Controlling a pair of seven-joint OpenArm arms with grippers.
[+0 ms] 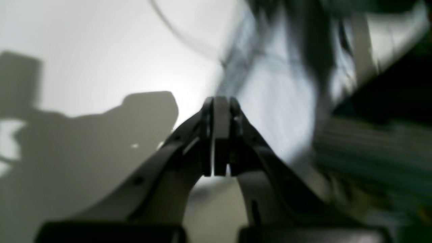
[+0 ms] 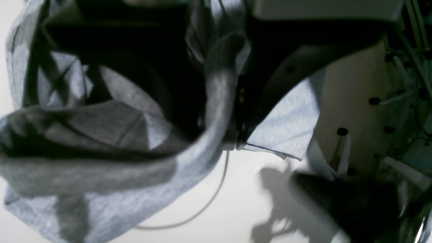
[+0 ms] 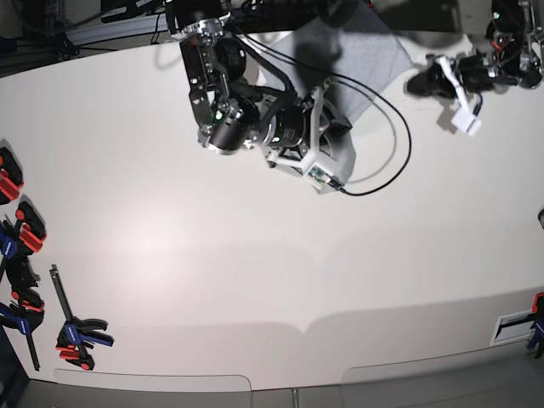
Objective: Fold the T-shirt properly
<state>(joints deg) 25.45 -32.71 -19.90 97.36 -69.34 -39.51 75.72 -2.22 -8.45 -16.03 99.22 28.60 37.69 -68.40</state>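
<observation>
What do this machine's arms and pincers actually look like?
The right arm is black, built of round drum-like joints, with a white block at its wrist and a thin black cable looping off. The left gripper has two dark curved fingers with dark tips.

Two black-and-silver arms with white wrist modules

The right arm (image 3: 234, 110) is built of black cylindrical joints and silver brackets, ending beside a white camera housing (image 3: 313, 170) from which a black cable (image 3: 387, 102) is looped. The left gripper (image 1: 221, 135) is formed of dark fingers with screw holes; white parts are seen on it in the base view.
</observation>
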